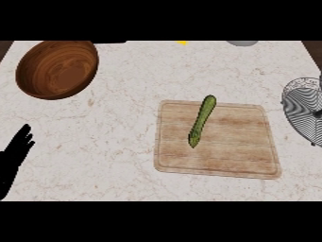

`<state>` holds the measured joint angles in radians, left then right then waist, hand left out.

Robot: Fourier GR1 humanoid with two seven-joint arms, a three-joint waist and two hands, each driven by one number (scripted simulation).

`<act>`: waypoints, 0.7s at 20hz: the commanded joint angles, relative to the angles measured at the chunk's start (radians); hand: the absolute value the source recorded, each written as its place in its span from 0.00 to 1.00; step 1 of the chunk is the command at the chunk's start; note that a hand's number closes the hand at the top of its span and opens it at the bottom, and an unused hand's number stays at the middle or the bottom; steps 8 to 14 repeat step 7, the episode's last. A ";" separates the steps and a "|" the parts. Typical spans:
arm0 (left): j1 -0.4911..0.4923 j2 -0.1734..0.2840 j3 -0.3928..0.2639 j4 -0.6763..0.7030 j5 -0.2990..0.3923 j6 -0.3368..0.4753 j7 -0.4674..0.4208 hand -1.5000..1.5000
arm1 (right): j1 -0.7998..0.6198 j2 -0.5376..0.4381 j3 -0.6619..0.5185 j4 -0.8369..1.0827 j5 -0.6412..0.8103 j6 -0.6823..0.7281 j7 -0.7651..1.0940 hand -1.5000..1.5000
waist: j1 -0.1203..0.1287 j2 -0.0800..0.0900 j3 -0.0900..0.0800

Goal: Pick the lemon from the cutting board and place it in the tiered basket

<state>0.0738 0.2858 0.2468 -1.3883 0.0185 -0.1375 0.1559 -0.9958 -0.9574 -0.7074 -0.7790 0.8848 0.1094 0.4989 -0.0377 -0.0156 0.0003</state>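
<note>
Head view: board (233, 151) lies mid-bench (107, 142). The only thing on it is a long green stalk (201, 120), lying slantwise on the board's left half, thin tip toward the near edge. No lemon on the board.

Wire basket (309, 108) stands just right of the board, cut off by the view's right edge. The part that shows holds nothing yellow; the rest is hidden. A small yellow bit (182, 42) peeks in well beyond the board's far edge, at the top of the view. It could be the lemon but is too cut off to tell. Grey thing (241, 42) sits next to it, also beyond the far edge and mostly cut off. Wooden bowl (55, 68) is far left of the board and looks empty.

Left hand (6, 160) rests well left of the board at the view's edge. Its fingers (24, 137) are straight, pointing up and spread, holding nothing. Right hand is not in view, so I can't tell the state of its fingers.

Progress: the pick half reads as satisfied, since the lemon is off the board. The place half is unconfirmed, with no lemon seen in the visible part of the basket. The scene fits a lemon lying in the hidden part of the basket, or one somewhere off-view. The pictures don't settle which.
</note>
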 commanded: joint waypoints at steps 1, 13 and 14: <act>0.010 -0.007 0.012 0.011 0.000 0.013 -0.001 0.50 | 0.046 -0.032 -0.156 -0.095 -0.151 0.046 -0.018 0.00 | -0.018 -0.004 0.000; 0.016 0.008 0.033 0.012 0.015 0.004 0.010 0.50 | 0.292 0.001 -0.369 -0.275 -0.339 0.234 -0.105 0.00 | -0.048 -0.007 0.000; 0.016 0.008 0.033 0.012 0.015 0.004 0.010 0.50 | 0.292 0.001 -0.369 -0.275 -0.339 0.234 -0.105 0.00 | -0.048 -0.007 0.000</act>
